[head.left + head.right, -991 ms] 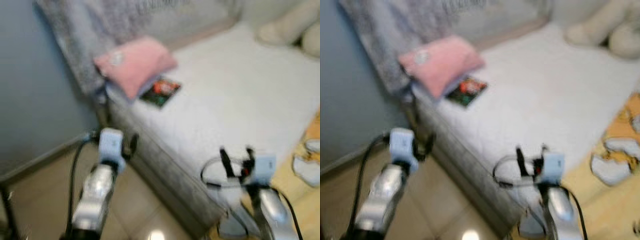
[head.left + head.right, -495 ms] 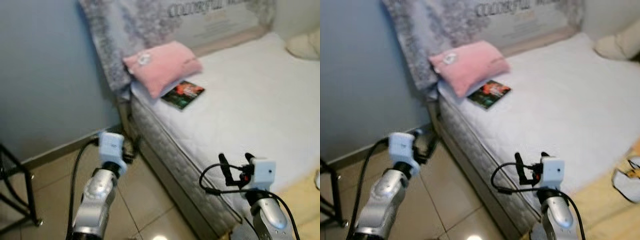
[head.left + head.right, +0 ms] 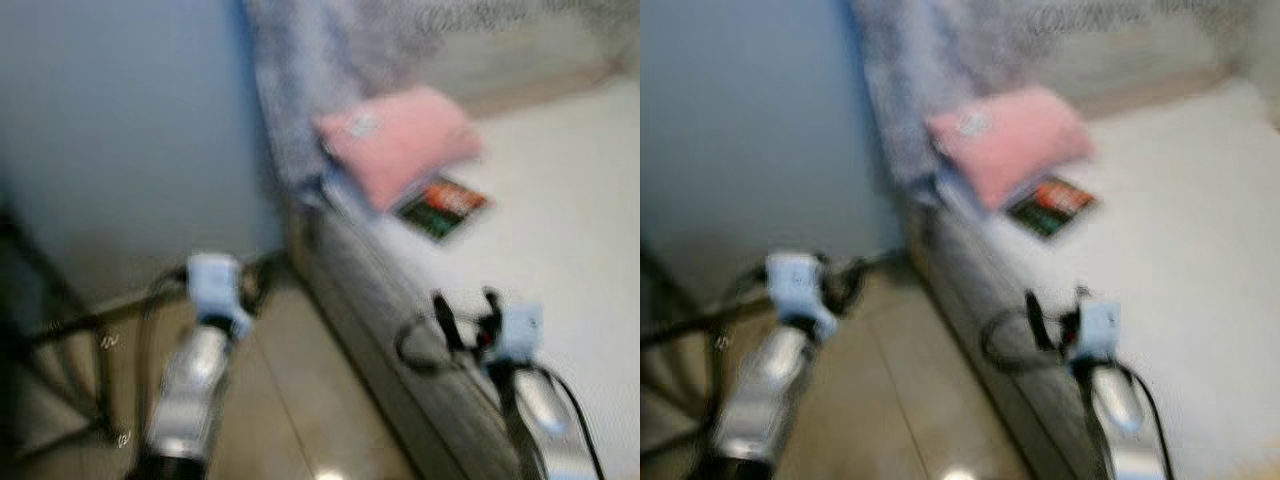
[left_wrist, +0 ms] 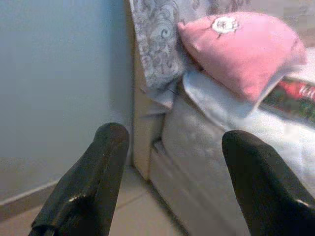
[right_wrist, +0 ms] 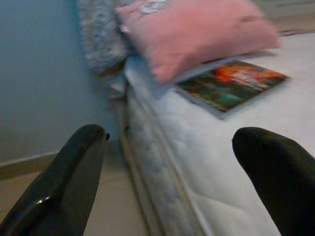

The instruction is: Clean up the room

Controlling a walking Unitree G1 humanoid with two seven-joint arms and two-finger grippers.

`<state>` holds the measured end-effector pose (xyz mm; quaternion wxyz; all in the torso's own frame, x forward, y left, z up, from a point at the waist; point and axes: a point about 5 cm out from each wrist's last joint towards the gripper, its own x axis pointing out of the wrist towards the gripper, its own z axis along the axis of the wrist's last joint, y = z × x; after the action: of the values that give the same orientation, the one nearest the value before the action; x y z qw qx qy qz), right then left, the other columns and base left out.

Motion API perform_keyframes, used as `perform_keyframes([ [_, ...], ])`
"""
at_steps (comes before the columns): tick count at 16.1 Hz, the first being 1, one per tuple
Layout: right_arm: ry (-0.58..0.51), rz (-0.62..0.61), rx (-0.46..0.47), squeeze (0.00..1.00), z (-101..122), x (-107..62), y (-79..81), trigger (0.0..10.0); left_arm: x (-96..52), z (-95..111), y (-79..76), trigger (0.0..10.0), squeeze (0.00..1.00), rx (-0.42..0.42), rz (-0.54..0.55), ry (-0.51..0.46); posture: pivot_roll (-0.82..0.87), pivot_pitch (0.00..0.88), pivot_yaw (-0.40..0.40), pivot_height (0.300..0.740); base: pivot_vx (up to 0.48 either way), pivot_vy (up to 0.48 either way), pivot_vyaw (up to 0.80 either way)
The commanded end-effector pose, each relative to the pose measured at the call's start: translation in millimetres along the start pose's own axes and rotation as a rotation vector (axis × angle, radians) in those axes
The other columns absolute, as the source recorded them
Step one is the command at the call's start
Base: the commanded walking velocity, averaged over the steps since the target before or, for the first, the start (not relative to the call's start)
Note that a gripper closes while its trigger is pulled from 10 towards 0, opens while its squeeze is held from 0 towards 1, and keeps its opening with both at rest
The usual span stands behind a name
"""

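Note:
A pink pillow (image 3: 400,140) lies at the head of a white bed (image 3: 560,250), with a dark, colourful book (image 3: 443,208) beside it on the mattress. Both eye views are blurred. My left gripper (image 3: 250,285) is held over the tiled floor beside the bed, open and empty; its fingers (image 4: 83,187) frame the bed corner and the pillow (image 4: 241,46). My right gripper (image 3: 465,315) hovers at the bed's side edge, open and empty, pointing toward the book (image 5: 231,83) and the pillow (image 5: 197,32).
A blue-grey wall (image 3: 120,130) stands to the left. A grey patterned headboard (image 3: 330,50) rises behind the pillow. Dark metal legs of some furniture (image 3: 60,330) stand on the beige tiled floor (image 3: 290,420) at the left.
The camera has swung left: the bed, pillow and book have shifted right in the picture, and more wall and the dark legs show. Both grippers stay open and empty.

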<state>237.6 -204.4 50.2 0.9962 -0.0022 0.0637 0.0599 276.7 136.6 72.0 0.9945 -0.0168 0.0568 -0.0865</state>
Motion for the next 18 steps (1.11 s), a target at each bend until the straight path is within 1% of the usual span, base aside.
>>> perform_keyframes([
  [1,-0.018,0.02,0.0,0.01,4,4.1,3.6,10.0,1.0,-2,5.1,10.0,0.0,0.046,0.023,0.024,-0.05,0.0,-0.006,0.74,0.0,0.0,0.47],
  [3,-0.011,0.022,0.011,0.02,0,4.8,5.3,10.0,1.8,-2,8.2,10.0,0.0,0.068,0.05,0.017,-0.03,0.0,-0.013,0.74,0.0,0.0,0.48],
  [4,-0.01,0.029,0.019,0.02,-1,4.6,9.0,10.0,-1.6,-4,14.8,10.0,0.0,0.066,0.072,0.027,-0.02,0.0,-0.016,0.74,0.0,0.0,0.46],
  [5,-0.013,0.025,0.03,0.02,-2,2.7,11.0,10.0,-8.3,-9,21.7,10.0,0.0,0.107,0.072,0.042,-0.02,0.0,-0.014,0.74,0.0,0.0,0.47],
  [6,-0.016,0.004,0.045,0.02,-4,-3.7,9.7,10.0,-20.3,-13,26.4,10.0,0.0,0.189,0.018,0.043,-0.02,0.0,-0.013,0.74,0.0,0.0,0.46],
  [7,-0.009,-0.007,0.055,0.03,-8,-10.8,10.3,10.0,-30.8,-16,27.7,10.0,0.0,0.237,-0.05,0.04,-0.02,0.0,-0.008,0.74,0.0,0.0,0.46],
  [8,0.01,0.007,0.049,0.04,-13,-17.3,14.0,10.0,-34.7,-18,25.5,10.0,0.0,0.208,-0.123,0.056,-0.01,0.0,-0.01,0.74,0.0,0.0,0.47],
  [9,0.019,0.003,0.05,0.04,-16,-20.8,15.4,10.0,-32.6,-22,22.1,10.0,0.0,0.164,-0.175,0.095,-0.01,0.0,-0.016,0.74,0.0,0.0,0.47],
  [10,0.019,0.005,0.05,0.07,-16,-21.0,18.1,10.0,-23.4,-13,19.2,10.0,0.0,0.149,-0.137,0.043,-0.02,0.0,-0.012,0.74,0.0,0.0,0.47],
  [11,0.02,0.007,0.05,0.07,-16,-20.2,18.6,10.0,-21.2,-10,17.4,10.0,0.0,0.142,-0.135,0.029,-0.02,0.0,-0.012,0.74,0.0,0.0,0.47],
  [13,0.042,-0.04,0.053,0.01,-14,-8.8,13.1,10.0,-11.3,-1,9.5,10.0,0.0,0.111,-0.094,-0.005,-0.03,0.0,-0.013,0.74,0.48,0.0,0.0],
  [14,0.031,-0.051,0.04,0.0,-10,-5.3,10.3,10.0,-8.7,0,9.3,10.0,0.0,0.1,-0.082,-0.008,-0.03,0.0,-0.013,0.74,0.48,0.0,0.0],
  [16,0.01,-0.066,0.049,0.0,-5,-2.0,4.8,10.0,-6.4,-2,10.3,10.0,0.0,0.086,-0.078,0.008,-0.04,0.0,-0.012,0.74,0.48,0.0,0.0],
  [18,0.004,-0.075,0.041,0.0,-4,0.0,4.6,10.0,-5.7,-2,13.2,10.0,0.0,0.078,-0.066,0.012,-0.03,0.0,-0.009,0.74,0.48,0.0,0.0],
])
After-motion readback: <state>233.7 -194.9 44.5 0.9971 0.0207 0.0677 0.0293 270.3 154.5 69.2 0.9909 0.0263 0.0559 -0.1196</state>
